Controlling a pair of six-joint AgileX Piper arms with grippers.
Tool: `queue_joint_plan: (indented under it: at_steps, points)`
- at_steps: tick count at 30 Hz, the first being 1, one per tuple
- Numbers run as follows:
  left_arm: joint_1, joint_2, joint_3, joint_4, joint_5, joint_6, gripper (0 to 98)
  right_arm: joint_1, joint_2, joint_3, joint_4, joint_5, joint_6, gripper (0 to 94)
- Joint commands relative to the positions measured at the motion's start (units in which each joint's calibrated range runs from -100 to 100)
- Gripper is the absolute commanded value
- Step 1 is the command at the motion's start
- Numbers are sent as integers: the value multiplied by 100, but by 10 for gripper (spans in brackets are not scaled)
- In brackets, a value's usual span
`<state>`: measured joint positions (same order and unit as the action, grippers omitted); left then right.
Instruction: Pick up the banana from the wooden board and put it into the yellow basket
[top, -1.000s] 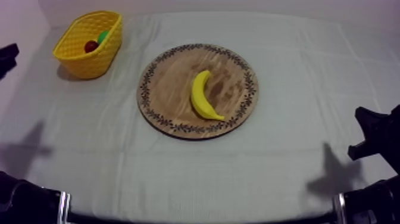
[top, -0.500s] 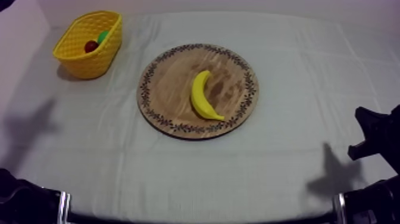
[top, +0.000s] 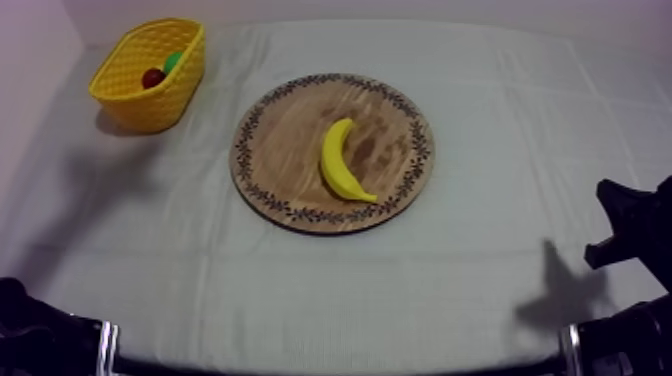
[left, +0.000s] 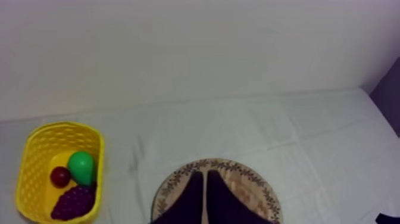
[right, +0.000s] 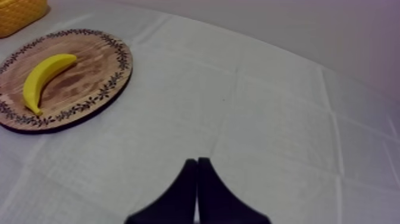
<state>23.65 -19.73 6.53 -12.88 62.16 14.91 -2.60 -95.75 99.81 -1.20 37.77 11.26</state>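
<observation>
Lying flat on the round wooden board (top: 280, 130), the banana (top: 343, 163) rests right of the board's centre, its hollow side turned toward my right arm's side. No gripper touches it. The yellow basket (top: 150, 105) stands at the far left of the cloth (top: 500, 120), well apart from the board, and holds a pear (left: 81, 167), a small red fruit (left: 60, 176) and a bunch of grapes (left: 72, 202). The left gripper (left: 205, 174) is held high, away from the board, jaws clenched on nothing. The right gripper (right: 197, 161) is over bare cloth, well apart from the board, jaws likewise clenched and empty.
</observation>
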Motion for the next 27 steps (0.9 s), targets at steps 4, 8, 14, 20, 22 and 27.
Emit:
queue_joint_plan:
  at_steps: [4,8,14,20,22,27]
  points:
    - [386,794,-764,-357,585,384,0,0,0,-3,1,-3,0,3]
    - [682,1264,-1035,-721,939,742,0,0,0,-3,1,-3,0,3]
    - [970,1894,-1580,-894,1325,1038,0,0,0,-3,1,-3,0,3]
    - [1192,2486,-2076,-882,1694,1325,0,0,0,-3,1,-3,0,3]
    - [1254,2663,-2177,-849,1809,1367,0,0,0,-3,1,-3,0,3]
    - [1339,3060,-2298,-689,1909,1356,0,0,0,-3,1,-3,0,3]
